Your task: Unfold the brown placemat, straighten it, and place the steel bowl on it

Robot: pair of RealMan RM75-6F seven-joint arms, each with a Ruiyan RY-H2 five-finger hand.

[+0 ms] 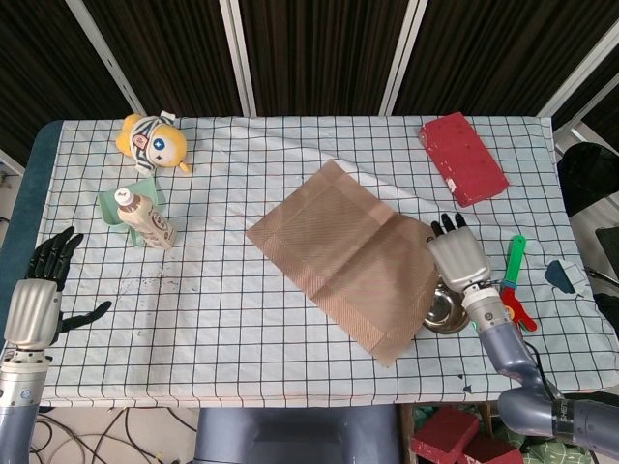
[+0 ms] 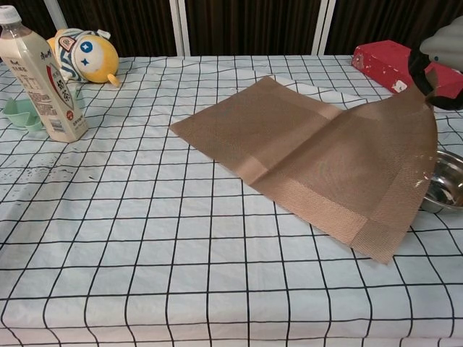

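The brown placemat (image 1: 338, 246) lies unfolded and skewed on the checked cloth, its crease still showing. Its right corner is lifted off the table, as the chest view shows on the placemat (image 2: 311, 152). My right hand (image 1: 459, 261) pinches that raised corner, and in the chest view the right hand (image 2: 440, 61) sits at the upper right edge. The steel bowl (image 1: 447, 309) stands just under and beside the lifted edge; the bowl (image 2: 443, 189) is partly covered by the mat. My left hand (image 1: 39, 295) hangs by the table's left edge, fingers apart, holding nothing.
A red block (image 1: 462, 157) lies at the back right. At the left stand a drink bottle (image 1: 145, 220) with a green dish (image 1: 116, 205) and a yellow plush toy (image 1: 152, 142). A hand-shaped clapper toy (image 1: 511, 300) lies right of the bowl.
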